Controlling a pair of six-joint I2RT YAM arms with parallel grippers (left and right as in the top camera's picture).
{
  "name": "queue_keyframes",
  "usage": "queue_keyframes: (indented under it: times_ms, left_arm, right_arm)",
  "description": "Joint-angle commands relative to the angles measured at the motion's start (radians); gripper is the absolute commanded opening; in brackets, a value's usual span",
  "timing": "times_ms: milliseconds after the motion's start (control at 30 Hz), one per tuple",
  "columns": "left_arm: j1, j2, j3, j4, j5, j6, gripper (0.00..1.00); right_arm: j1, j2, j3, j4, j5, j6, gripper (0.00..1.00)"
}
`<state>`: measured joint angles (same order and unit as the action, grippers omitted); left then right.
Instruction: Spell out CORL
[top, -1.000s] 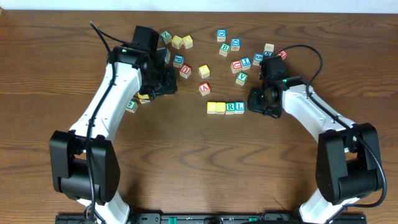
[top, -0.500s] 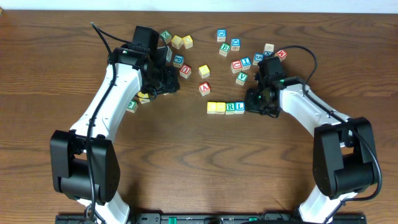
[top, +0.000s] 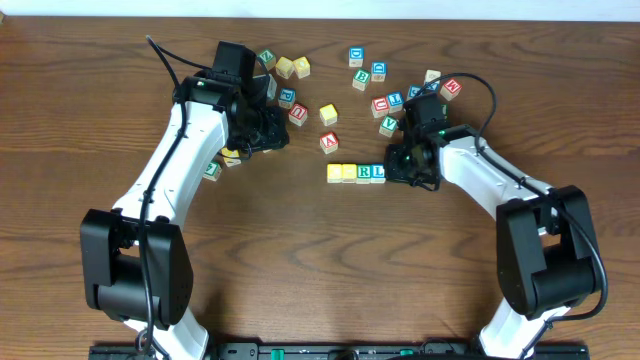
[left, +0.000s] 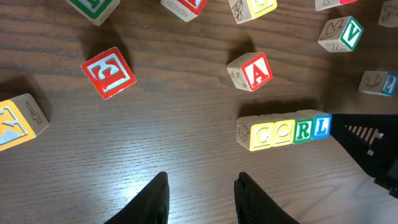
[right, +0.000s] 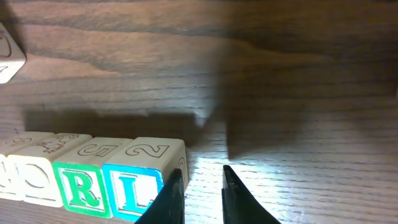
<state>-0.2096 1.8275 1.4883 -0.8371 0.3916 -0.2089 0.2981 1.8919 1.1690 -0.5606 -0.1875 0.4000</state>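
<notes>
While the right gripper (right: 198, 193) stands at the right-hand end of the row of four blocks (top: 356, 173), its fingers are narrow, with a slim gap and nothing between them. The finger nearer the row sits against or just beside the L block (right: 134, 190); contact cannot be confirmed.

The left gripper (left: 202, 199) hangs over bare table (top: 300, 260) at the lower centre of its own view. It is narrowly parted and empty, well apart from the row.

The row lies just below the centre of the overhead frame, under the red A block (top: 329, 142). In the left wrist view it reads C block (left: 262, 135), O block (left: 283, 132), R block (left: 303, 129), then L. The blocks sit side by side and touching. The word appears complete.

Handling, as a judgement: the cubes are likely light, rigid wood with smooth painted faces, so they should slide easily on the table.
- Grip any cube across its two free side faces, not the faces that abut its neighbours.
- An end push is likely to shift the whole row; an off-centre push may skew it.
</notes>
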Motion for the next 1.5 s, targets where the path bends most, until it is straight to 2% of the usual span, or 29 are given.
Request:
queue_keyframes:
  times_ms: [0, 500, 733, 833, 933, 967, 1000, 1067, 1100, 1133, 1233, 1300, 1467]
  left_arm:
    - [0.000, 0.009, -0.006, -0.002, 0.013, 0.006, 0.34]
    - [0.005, -0.008, -0.005, 0.013, 0.001, 0.007, 0.34]
    - [0.064, -0.167, -0.004, 0.008, -0.110, 0.014, 0.34]
    - [0.121, -0.289, -0.004, 0.000, -0.154, 0.013, 0.34]
    - [0.192, -0.425, -0.004, -0.020, -0.212, 0.013, 0.36]
    - [0.203, -0.447, -0.004, -0.025, -0.222, 0.013, 0.42]
    - [0.217, -0.473, -0.004, -0.032, -0.232, 0.014, 0.43]
    - [0.238, -0.515, -0.004, -0.045, -0.232, 0.014, 0.60]
    - [0.245, -0.531, -0.004, -0.050, -0.232, 0.014, 0.96]
    - [0.246, -0.541, -0.004, -0.051, -0.232, 0.014, 0.98]
    - [0.246, -0.550, -0.004, -0.051, -0.232, 0.013, 0.98]
    - [0.246, -0.546, -0.005, -0.051, -0.232, 0.014, 0.98]
    - [0.246, -0.546, -0.004, -0.051, -0.232, 0.014, 0.98]
  right_arm:
    - [0.010, 0.010, 0.000, 0.007, -0.007, -0.032, 0.16]
    - [0.021, 0.010, 0.002, 0.037, -0.005, -0.086, 0.14]
    - [-0.027, -0.085, 0.054, -0.092, 0.026, -0.114, 0.15]
    - [-0.044, -0.168, 0.084, -0.159, 0.051, -0.129, 0.18]
    - [-0.051, -0.278, 0.088, -0.199, 0.060, -0.147, 0.27]
    - [-0.051, -0.305, 0.088, -0.208, 0.069, -0.147, 0.28]
    - [-0.051, -0.342, 0.088, -0.220, 0.084, -0.147, 0.33]
    - [-0.051, -0.406, 0.088, -0.242, 0.103, -0.147, 0.45]
    - [-0.051, -0.453, 0.088, -0.258, 0.107, -0.146, 0.56]
    - [-0.051, -0.482, 0.088, -0.270, 0.107, -0.146, 0.60]
    - [-0.051, -0.593, 0.088, -0.312, 0.116, -0.146, 0.89]
    - [-0.051, -0.635, 0.088, -0.318, 0.130, -0.147, 0.99]
    - [-0.050, -0.726, 0.088, -0.348, 0.128, -0.146, 0.99]
